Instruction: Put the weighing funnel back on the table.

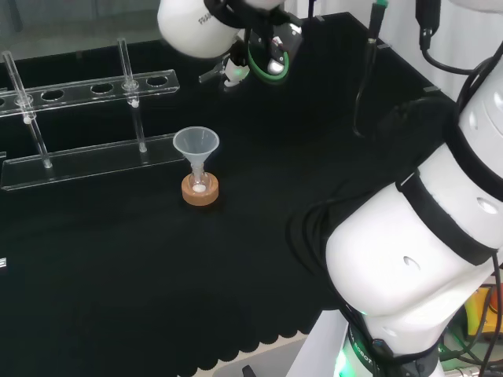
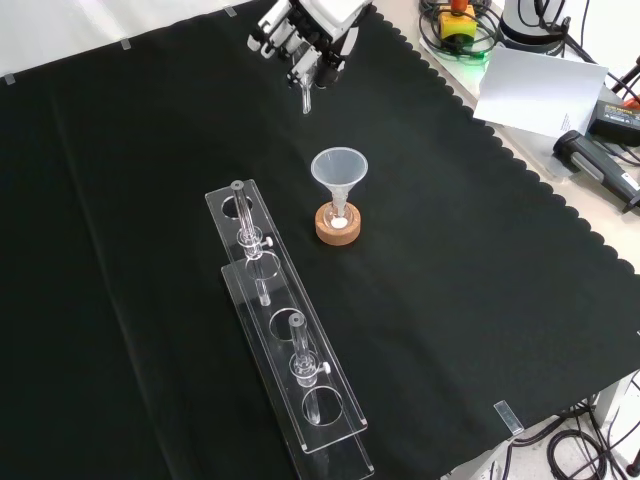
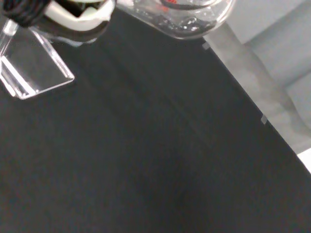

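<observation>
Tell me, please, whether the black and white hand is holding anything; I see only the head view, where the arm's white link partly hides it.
Observer: Yes. In the front view, the black and white hand has its fingers curled round a small clear weighing funnel, whose stem juts out past the fingers.
Operator: What lies past the palm?
Observer: The wrist view shows black cloth there, with the cloth's edge beyond.

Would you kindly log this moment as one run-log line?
hand: shut on weighing funnel | position: over cloth, not yet set down | funnel: upright in flask on cork ring
</observation>
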You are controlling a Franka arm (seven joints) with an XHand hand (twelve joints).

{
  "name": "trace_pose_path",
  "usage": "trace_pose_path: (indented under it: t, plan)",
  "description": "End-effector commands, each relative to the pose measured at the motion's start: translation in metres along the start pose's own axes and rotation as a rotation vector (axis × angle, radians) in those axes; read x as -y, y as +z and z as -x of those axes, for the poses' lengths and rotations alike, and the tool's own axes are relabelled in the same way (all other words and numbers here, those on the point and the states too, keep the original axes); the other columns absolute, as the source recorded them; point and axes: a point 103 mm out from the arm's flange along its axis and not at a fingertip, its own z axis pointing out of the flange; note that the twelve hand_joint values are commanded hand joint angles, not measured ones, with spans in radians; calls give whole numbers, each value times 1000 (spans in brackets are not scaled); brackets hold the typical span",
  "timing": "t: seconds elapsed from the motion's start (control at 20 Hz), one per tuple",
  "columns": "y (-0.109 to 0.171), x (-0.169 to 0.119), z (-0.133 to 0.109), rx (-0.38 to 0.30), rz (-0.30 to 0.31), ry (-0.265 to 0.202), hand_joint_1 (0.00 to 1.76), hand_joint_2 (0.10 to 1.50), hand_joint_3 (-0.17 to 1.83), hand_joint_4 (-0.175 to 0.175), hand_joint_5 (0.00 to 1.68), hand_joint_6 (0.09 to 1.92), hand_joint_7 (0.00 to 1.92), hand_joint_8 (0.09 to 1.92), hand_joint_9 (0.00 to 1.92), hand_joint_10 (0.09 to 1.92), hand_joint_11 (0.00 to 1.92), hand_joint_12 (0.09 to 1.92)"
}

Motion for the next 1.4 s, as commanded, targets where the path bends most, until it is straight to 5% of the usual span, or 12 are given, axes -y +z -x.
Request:
trace_pose_path:
  t: [0.05,0.3,0.65,0.75,0.95,1.1,1.4]
  plan:
    - [12,8,13,-118,5,57,1111,682,581,175,1310,564,1695,87,1339,87,0,1552]
    - [21,6,13,-95,-6,136,1111,681,581,175,1310,564,1694,87,1339,87,0,1554]
    - [26,3,18,-186,15,290,1111,681,582,175,1310,564,1694,87,1341,87,0,1556]
    - [30,4,19,-140,22,295,1111,680,582,175,1310,564,1694,87,1342,87,0,1556]
    - [50,6,24,-244,27,383,1111,680,583,175,1311,564,1694,87,1344,87,0,1557]
    - [51,3,6,-206,38,414,1112,680,583,175,1311,564,1694,87,1345,87,0,1559]
    - [70,-1,12,-339,18,462,1112,679,584,175,1312,562,1695,87,1346,87,0,1562]
